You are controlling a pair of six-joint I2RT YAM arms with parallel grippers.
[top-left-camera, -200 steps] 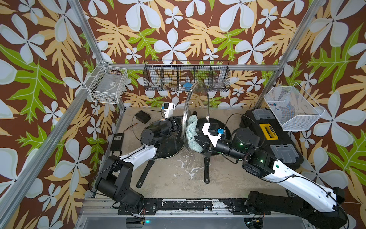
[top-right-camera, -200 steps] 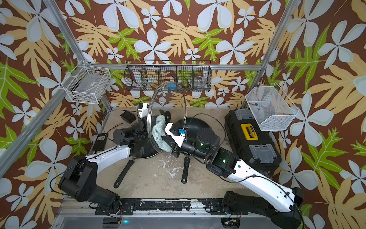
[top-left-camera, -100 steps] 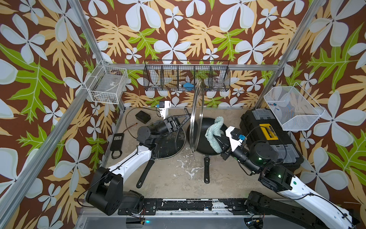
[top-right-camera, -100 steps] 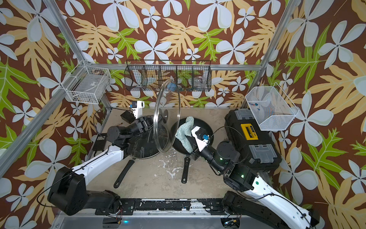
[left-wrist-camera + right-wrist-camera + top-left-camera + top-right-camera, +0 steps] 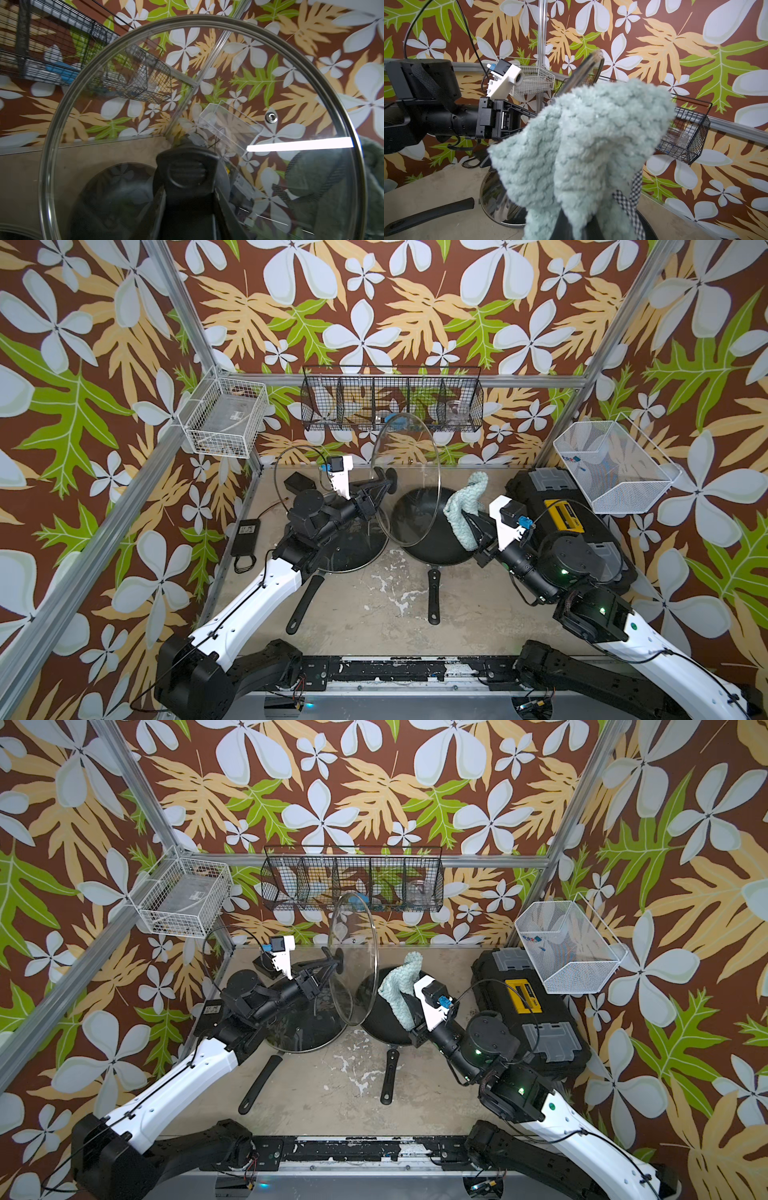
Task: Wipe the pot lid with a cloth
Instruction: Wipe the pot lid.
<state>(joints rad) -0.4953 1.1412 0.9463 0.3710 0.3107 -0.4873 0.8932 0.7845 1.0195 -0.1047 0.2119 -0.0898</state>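
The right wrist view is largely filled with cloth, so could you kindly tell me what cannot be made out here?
- The right gripper and its jaws: in the right wrist view the pale teal nubby cloth covers them.
- The clear round glass lid: in the same view the cloth hides most of it.
- The black wire basket: its contents are too small behind the mesh in both top views.

Likely lab: aluminium frame, wallpaper

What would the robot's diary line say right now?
left gripper: shut on pot lid, upright | right gripper: shut on cloth | cloth: close beside lid, contact unclear
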